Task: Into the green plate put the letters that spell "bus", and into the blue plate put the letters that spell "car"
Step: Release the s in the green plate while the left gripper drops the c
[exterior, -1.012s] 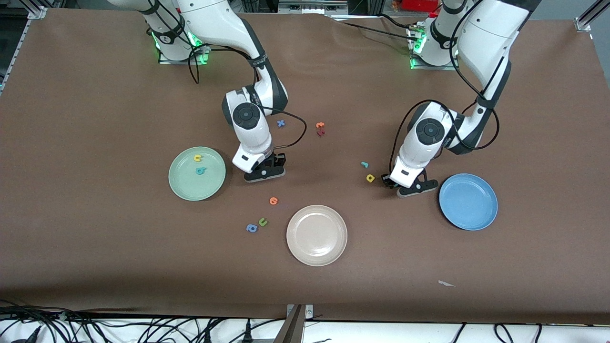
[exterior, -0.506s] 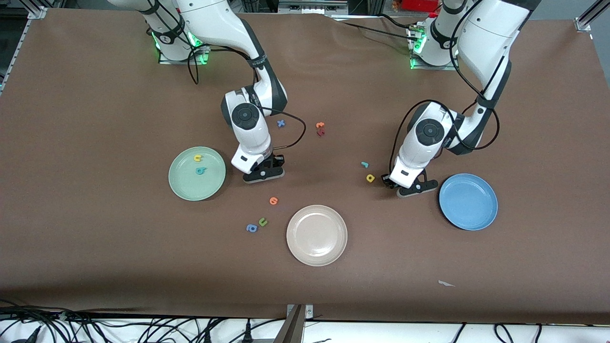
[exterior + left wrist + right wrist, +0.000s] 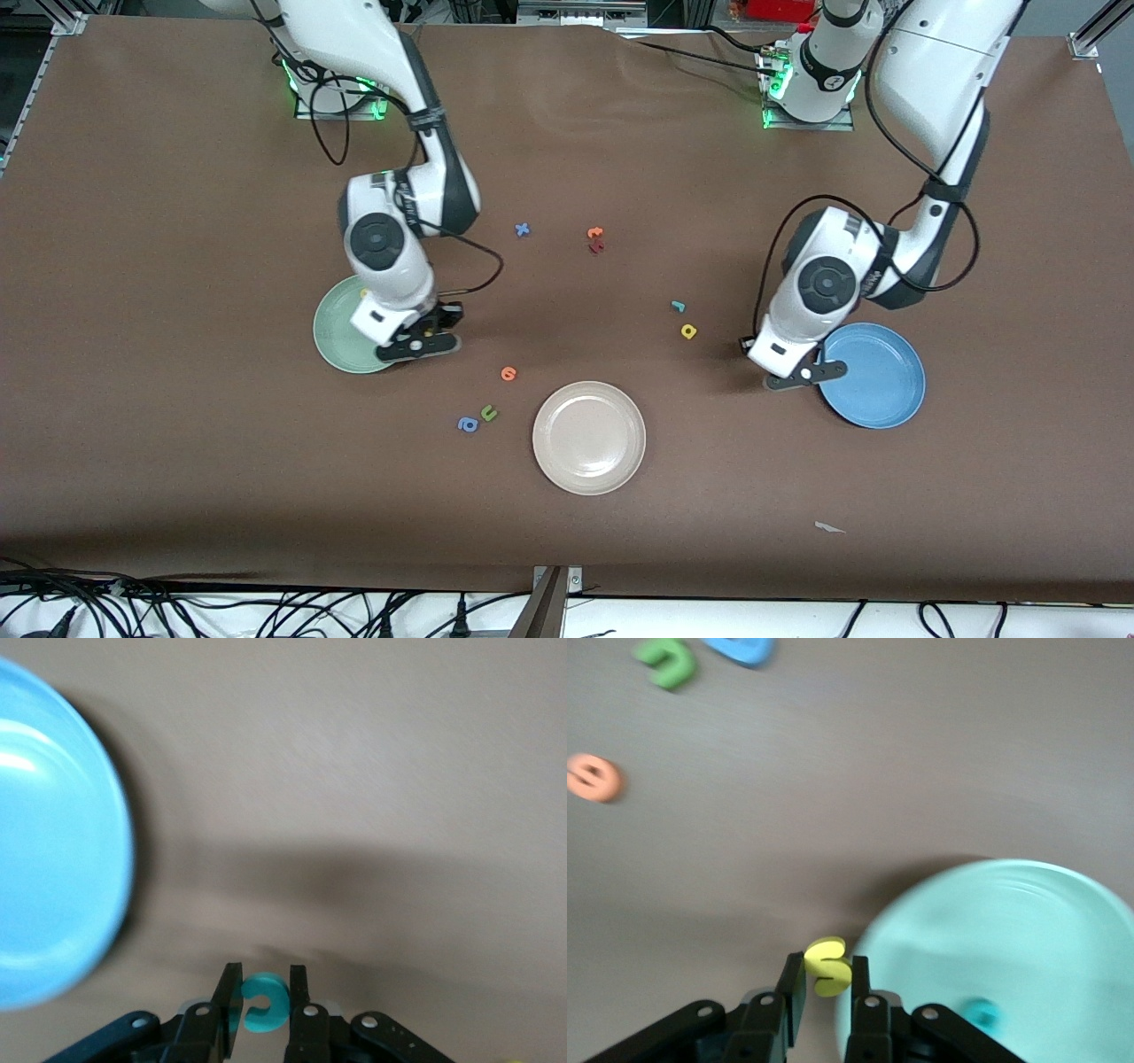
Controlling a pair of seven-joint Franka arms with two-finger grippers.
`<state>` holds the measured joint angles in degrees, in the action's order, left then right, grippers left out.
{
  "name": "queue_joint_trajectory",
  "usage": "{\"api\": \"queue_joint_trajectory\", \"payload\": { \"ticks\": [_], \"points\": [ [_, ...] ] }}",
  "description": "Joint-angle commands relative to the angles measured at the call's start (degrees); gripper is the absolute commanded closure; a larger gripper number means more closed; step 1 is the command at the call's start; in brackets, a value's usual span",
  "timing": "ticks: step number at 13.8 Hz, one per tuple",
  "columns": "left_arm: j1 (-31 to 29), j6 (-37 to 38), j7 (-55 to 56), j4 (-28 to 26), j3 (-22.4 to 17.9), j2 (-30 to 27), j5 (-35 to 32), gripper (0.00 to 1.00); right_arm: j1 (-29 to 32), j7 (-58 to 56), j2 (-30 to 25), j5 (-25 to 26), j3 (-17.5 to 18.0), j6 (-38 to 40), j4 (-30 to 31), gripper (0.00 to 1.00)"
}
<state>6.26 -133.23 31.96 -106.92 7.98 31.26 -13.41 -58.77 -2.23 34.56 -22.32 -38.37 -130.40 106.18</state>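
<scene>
with both grippers clamped on letters, each hangs at the edge of its plate

while the right gripper (image 3: pixel 824 992) hangs over the rim of the green plate (image 3: pixel 341 350) at the side toward the left arm's end of the table, its jaws are closed on the yellow s (image 3: pixel 827 966), held edge-on between the fingers. the right wrist view shows a teal letter (image 3: pixel 981 1014) lying inside that plate, though its shape is too blurred to read. the same view takes in the orange letter (image 3: pixel 594 778), the green u (image 3: pixel 667 662) and a blue letter (image 3: pixel 741 648) on the brown table (image 3: pixel 177 443).

the left gripper (image 3: pixel 262 1005) hangs over the bare table just beside the blue plate (image 3: pixel 886 390), at the plate's side toward the right arm's end. its jaws pinch the teal c (image 3: pixel 263 1002), which stands upright between the fingers.

on the table, the teal r (image 3: pixel 678 307) and the yellow a (image 3: pixel 688 331) lie close together between the two arms, the a nearer to the front camera. the cream-white plate (image 3: pixel 589 438) sits nearer still, with nothing in it.
</scene>
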Motion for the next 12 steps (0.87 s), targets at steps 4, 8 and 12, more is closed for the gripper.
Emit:
{"api": "queue_joint_trajectory", "payload": {
  "ticks": [4, 8, 12],
  "points": [
    [-10.11, 1.13, -20.67, 1.89, 0.46, -0.14, -1.88, 0.78, 0.49, -12.09, -4.50, -1.32, -6.89, 3.82, 11.86, 0.00],
    [-12.68, 0.60, -24.66, 1.98, 0.46, 0.47, -1.89, 0.00, 0.41, -9.29, -4.33, -1.23, -6.81, 10.16, 5.54, 0.00],
    [-12.85, 0.69, -24.40, 3.47, 0.46, 0.39, -1.80, 0.00, 0.49, -3.50, -3.19, -1.23, -6.45, 22.62, -4.73, 0.00]
  ]
}}
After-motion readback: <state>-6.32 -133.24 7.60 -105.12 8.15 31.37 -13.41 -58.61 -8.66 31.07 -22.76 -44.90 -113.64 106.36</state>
